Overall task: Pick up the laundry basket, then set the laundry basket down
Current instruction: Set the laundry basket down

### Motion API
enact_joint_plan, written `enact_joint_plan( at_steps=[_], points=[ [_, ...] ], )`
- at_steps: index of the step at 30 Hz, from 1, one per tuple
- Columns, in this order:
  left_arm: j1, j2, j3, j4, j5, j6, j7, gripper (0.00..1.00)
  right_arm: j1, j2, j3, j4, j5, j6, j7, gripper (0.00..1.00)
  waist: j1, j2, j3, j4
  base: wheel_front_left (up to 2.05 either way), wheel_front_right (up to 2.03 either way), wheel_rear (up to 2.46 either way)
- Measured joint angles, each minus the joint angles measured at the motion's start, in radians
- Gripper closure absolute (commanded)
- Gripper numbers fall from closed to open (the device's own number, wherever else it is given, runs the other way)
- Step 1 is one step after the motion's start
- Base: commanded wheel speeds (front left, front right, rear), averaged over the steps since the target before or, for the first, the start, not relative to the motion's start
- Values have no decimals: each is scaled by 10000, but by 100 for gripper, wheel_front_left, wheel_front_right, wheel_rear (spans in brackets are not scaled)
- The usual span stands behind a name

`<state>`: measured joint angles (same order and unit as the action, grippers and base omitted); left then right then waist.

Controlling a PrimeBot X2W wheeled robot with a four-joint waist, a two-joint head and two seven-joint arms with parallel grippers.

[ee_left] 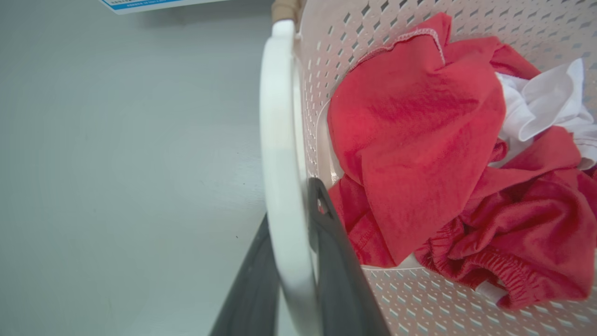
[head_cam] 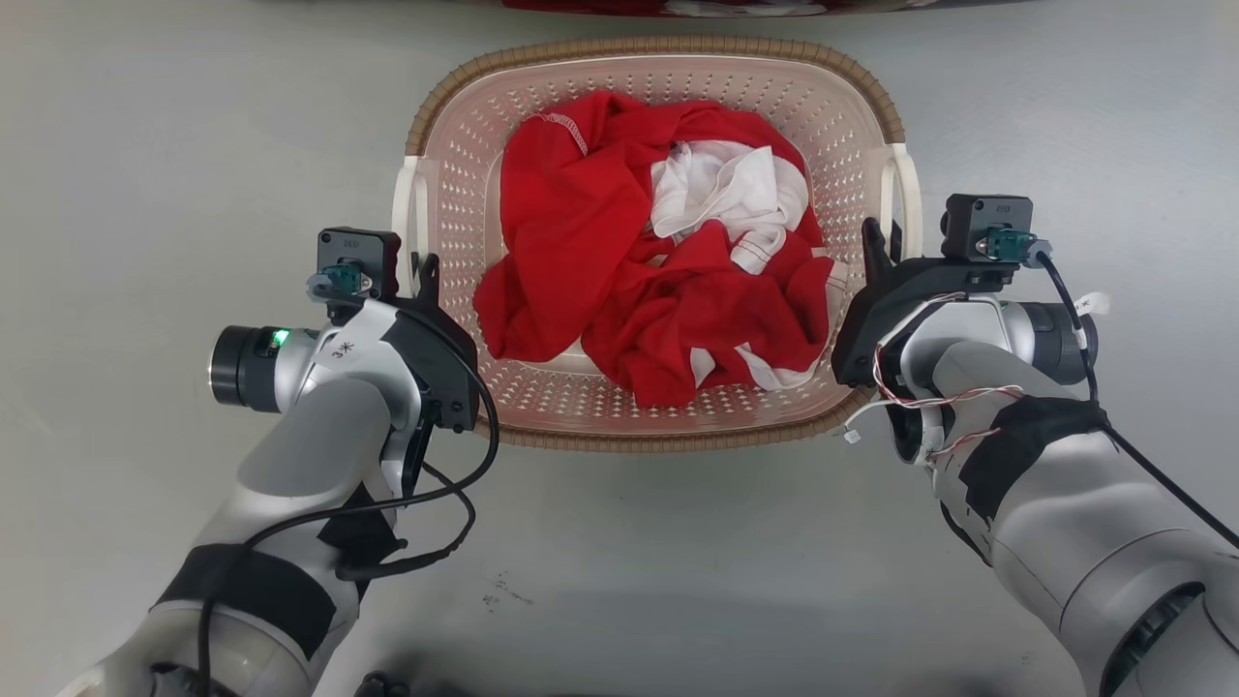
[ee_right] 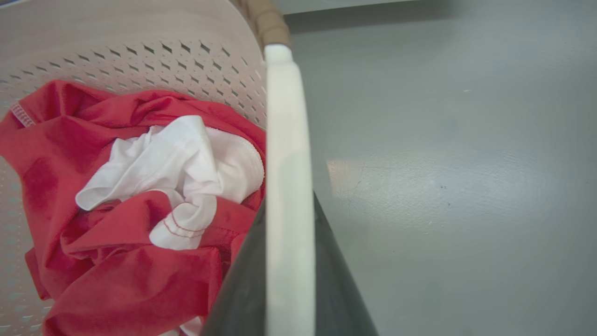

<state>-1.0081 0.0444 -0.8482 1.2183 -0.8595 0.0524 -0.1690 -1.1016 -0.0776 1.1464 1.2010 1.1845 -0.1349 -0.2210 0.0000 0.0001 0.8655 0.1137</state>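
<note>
The left gripper [head_cam: 423, 269] is clamped on the laundry basket [head_cam: 658, 46] by its left handle [head_cam: 407, 208], the right gripper [head_cam: 881, 242] by its right handle [head_cam: 905, 184]. The grasp looks done; the grippers are just starting to let go.

Smooth grey floor [head_cam: 145, 145]; pale glare [ee_right: 368, 182] just right of the right fingers [ee_right: 340, 289]; blue-edged white sheet [ee_left: 154, 3] beyond the left fingers [ee_left: 340, 280], leftward.

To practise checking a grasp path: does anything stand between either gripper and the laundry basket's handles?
Nothing visible does. The left gripper clasps the left handle, the right gripper the right handle. The clothes lie inside the laundry basket, clear of both.
</note>
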Motion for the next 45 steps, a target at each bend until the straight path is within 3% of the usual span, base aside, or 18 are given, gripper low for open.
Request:
enact_joint_plan(
  at_steps=[1,2,3,5,6,7,8,9,35,45],
  points=[
    [-18,-4,0,19,0,0,0,100,2,0,4,-8,0,0,0,94,0,0,-6,6,0,0,0],
    [-43,-4,0,38,0,-2,-2,100,2,0,6,-12,0,0,-2,76,0,-1,-14,12,0,0,0],
    [-68,-4,0,56,0,-4,-4,100,4,2,8,-12,0,0,-6,76,0,0,-29,16,0,0,0],
    [-73,-31,-2,81,0,-6,-59,100,27,4,15,-12,0,0,-8,51,0,0,-87,22,0,0,0],
    [-72,-50,-2,100,0,-6,-82,83,38,13,19,-10,0,0,-13,12,0,0,-125,26,0,0,0],
    [-69,-61,-6,127,0,-6,-84,63,41,25,23,-15,0,0,-19,0,0,0,-166,28,0,0,0],
    [-64,-88,-4,159,0,-6,-84,15,41,52,27,-29,2,2,-23,0,0,-1,-210,31,0,0,0],
    [-60,-98,0,201,0,-4,-86,0,41,82,29,-31,2,2,-44,0,-1,0,-257,33,0,0,0],
    [779,-52,50,460,-35,-65,-366,0,375,125,236,192,25,10,-157,0,-1,-1,-2062,42,0,0,0],
    [1031,98,58,437,-12,-176,-723,0,803,134,134,155,17,268,-270,0,-1,-2,-3165,-53,0,0,0]
  ],
)
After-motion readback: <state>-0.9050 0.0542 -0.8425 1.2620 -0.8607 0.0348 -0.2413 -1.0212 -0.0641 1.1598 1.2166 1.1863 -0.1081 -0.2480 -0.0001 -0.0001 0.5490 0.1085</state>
